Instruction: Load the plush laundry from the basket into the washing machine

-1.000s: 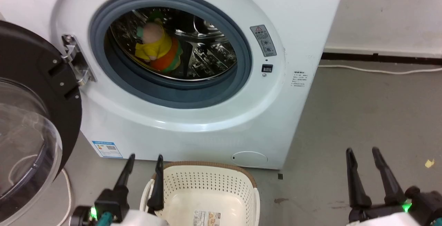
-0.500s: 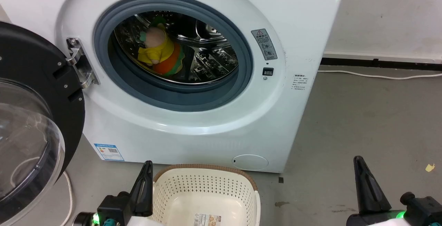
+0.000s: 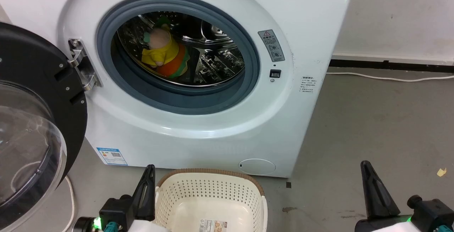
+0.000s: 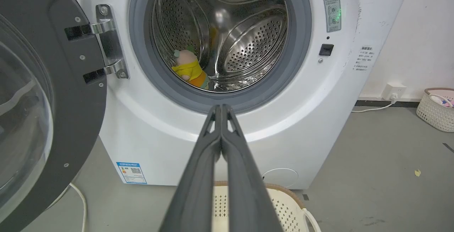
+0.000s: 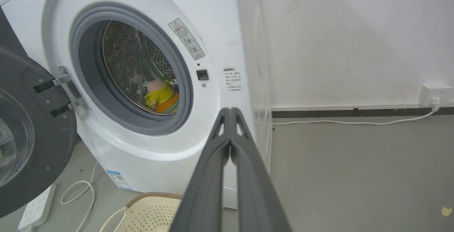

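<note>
The plush laundry (image 3: 164, 54), peach-pink head over a yellow top and orange-green body, lies inside the steel drum of the washing machine (image 3: 212, 125); it also shows in the drum as the plush laundry (image 4: 189, 70) and plush laundry (image 5: 159, 96). The round door (image 3: 32, 118) hangs open at the left. The cream basket (image 3: 212, 196) stands on the floor before the machine with only a label on its bottom. My left gripper (image 3: 150, 170) is shut beside the basket's left rim, holding nothing. My right gripper (image 3: 365, 166) is shut over bare floor at the lower right.
A white cable (image 3: 386, 77) runs along the floor by the wall at the right. Another cord (image 3: 71, 196) lies under the open door. A power strip (image 5: 37, 205) sits on the floor at the left, and a second basket (image 4: 438, 108) stands far right.
Both grippers went from open to shut with nothing between their fingers. The head view has shifted slightly, so the washer sits a little lower in it.
</note>
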Tool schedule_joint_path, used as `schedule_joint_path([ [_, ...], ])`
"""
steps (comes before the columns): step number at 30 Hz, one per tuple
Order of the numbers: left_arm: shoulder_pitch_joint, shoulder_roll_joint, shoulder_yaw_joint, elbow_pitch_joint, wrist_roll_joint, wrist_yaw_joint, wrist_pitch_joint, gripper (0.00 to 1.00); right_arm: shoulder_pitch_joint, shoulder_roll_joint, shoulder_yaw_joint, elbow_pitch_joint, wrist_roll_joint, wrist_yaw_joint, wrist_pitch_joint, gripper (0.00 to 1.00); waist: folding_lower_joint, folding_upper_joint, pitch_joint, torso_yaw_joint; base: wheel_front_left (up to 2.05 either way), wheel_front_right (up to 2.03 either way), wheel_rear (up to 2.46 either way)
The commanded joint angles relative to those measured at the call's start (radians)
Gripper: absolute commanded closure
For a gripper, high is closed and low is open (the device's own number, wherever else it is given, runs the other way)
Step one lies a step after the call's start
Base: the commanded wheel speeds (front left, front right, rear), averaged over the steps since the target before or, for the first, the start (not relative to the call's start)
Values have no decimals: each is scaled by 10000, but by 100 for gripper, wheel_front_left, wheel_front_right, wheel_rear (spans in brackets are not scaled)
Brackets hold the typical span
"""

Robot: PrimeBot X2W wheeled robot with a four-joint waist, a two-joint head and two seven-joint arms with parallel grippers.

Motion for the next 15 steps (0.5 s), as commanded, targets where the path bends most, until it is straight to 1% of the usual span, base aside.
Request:
schedule_joint_path([
  [1,-58,-61,74,-70,92,-60,34,100,-135,-2,-5,27,-104,-1,41,100,0,0,0,0,0,0,0],
  [15,-107,-166,294,-155,320,-164,320,100,-262,-4,-16,53,-400,-2,328,100,0,0,-5,-3,0,0,0],
])
